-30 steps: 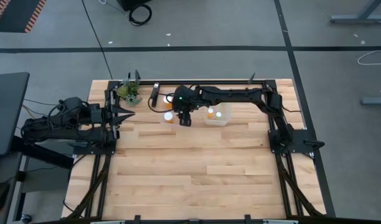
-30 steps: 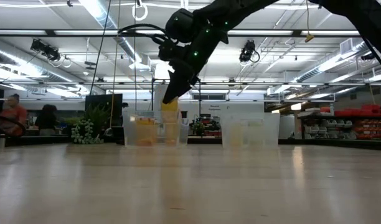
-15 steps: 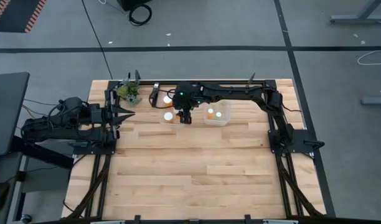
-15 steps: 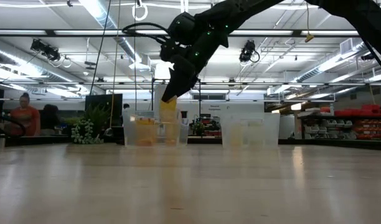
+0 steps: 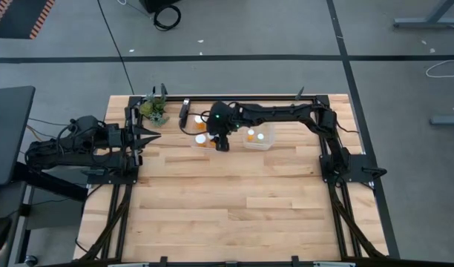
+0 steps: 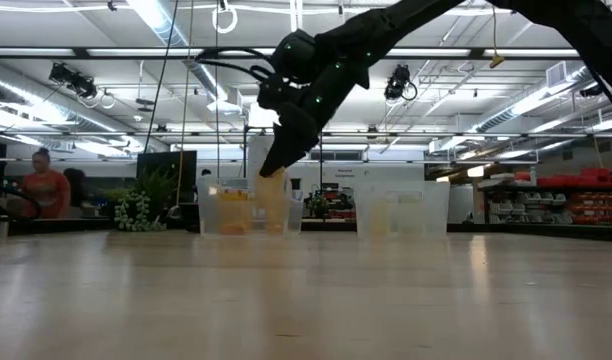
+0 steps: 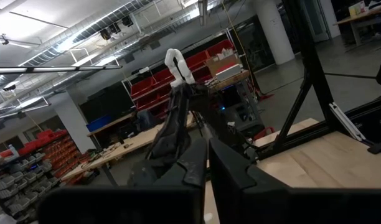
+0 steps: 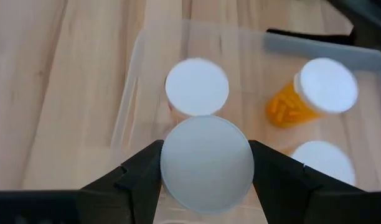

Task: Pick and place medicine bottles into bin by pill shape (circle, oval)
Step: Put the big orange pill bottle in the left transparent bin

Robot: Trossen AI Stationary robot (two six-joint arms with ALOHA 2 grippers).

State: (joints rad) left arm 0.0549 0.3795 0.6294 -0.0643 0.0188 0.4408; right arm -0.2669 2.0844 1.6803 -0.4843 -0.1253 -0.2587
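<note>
I've got the right gripper [image 5: 222,143] out over the left bin [image 5: 194,142] at the far side of the table [image 5: 234,200], fingers part-way apart and clamped on a medicine bottle [image 8: 206,165] by its white cap. The bottle hangs cap-up, long axis vertical, its body dipping into the bin's mouth in the low view (that clear wall hides how near the floor it is). So the drop is straight down; nothing sideways left to do, as I judge it.

In the left bin, through the right wrist camera: a white-capped bottle [image 8: 197,87] just beyond the held one, an orange one [image 8: 312,93] standing upright, and another white cap [image 8: 323,160] near it. The held bottle sits close beside that first cap, so I'd expect contact on release.

The right bin [image 5: 260,145] holds at least two bottles, an orange one [image 5: 250,136] among them. The left gripper [image 5: 154,135] is parked at the table's left edge, pinched shut and empty, much farther from both bins.
</note>
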